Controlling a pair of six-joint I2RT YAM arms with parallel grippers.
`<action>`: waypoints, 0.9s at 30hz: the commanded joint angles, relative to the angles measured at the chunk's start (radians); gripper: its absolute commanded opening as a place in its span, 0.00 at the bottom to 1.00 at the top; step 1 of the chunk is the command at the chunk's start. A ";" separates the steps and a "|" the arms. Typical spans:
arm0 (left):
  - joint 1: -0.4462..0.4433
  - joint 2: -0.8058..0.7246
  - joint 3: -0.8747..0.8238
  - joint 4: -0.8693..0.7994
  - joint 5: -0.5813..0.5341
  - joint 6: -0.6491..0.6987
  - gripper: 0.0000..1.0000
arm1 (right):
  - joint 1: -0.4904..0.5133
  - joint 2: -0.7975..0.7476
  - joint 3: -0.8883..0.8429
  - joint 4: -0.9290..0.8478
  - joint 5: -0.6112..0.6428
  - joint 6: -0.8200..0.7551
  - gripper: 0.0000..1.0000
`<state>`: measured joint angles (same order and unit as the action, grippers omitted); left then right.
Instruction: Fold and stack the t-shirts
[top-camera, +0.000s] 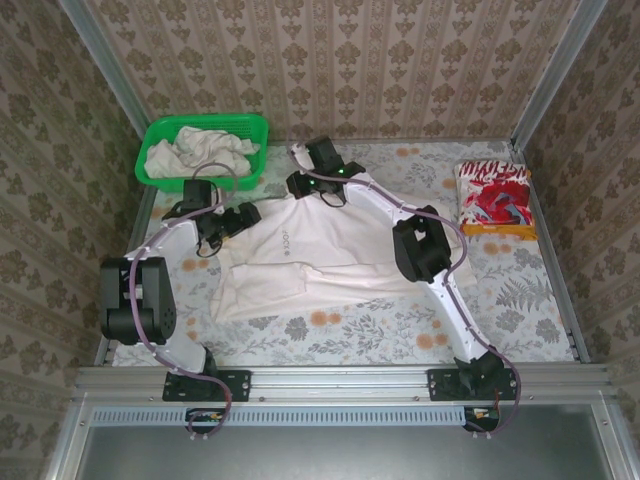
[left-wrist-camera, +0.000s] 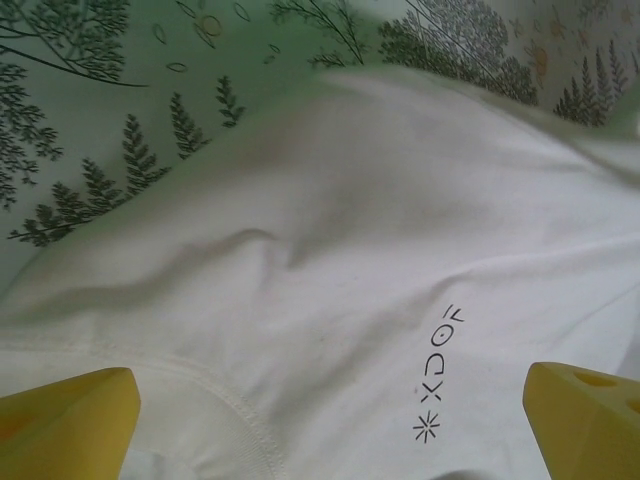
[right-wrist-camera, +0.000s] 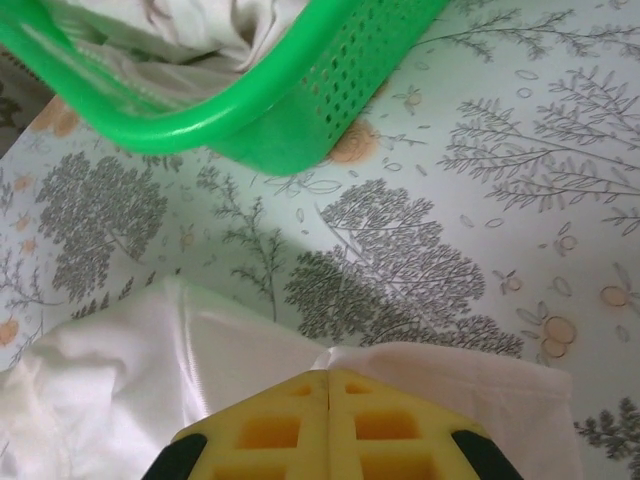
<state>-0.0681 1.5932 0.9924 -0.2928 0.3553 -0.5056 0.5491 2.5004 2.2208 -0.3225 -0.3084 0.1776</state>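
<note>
a white shirt (top-camera: 330, 250) lies spread flat in the middle of the table (top-camera: 350, 335), its lower left part wrinkled and folded over. a small dark print (left-wrist-camera: 445, 370) sits on its chest. the right gripper (right-wrist-camera: 328, 380) is at the shirt's far edge, near the collar. its yellow pads are pressed together with the cloth drawn up between the tips, so it is clamped on the shirt. the left gripper (left-wrist-camera: 330, 380) hangs over the shirt's left side, close above the cloth by the print. its yellow fingers (left-wrist-camera: 70, 425) stand wide apart with nothing between them. just beyond the shirt, at the far left corner, a green mesh basket (top-camera: 160, 130) holds crumpled white shirts (top-camera: 200, 155), and its rim is near the right gripper. a folded red-and-white shirt (top-camera: 492, 195) lies at the far right of the table, well apart from the spread one.
</note>
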 joint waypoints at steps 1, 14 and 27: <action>-0.004 -0.027 0.026 0.012 0.007 -0.017 1.00 | 0.002 -0.079 -0.114 0.082 -0.003 -0.013 0.05; -0.071 0.074 0.230 -0.032 -0.061 0.059 1.00 | 0.025 -0.376 -0.658 0.461 0.028 -0.128 0.10; -0.103 0.045 0.178 -0.068 -0.049 0.024 1.00 | 0.138 -0.715 -1.131 0.471 0.041 -0.272 0.20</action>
<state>-0.1642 1.6588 1.1885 -0.3313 0.3027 -0.4755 0.6994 1.8698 1.1206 0.1268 -0.2707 -0.0807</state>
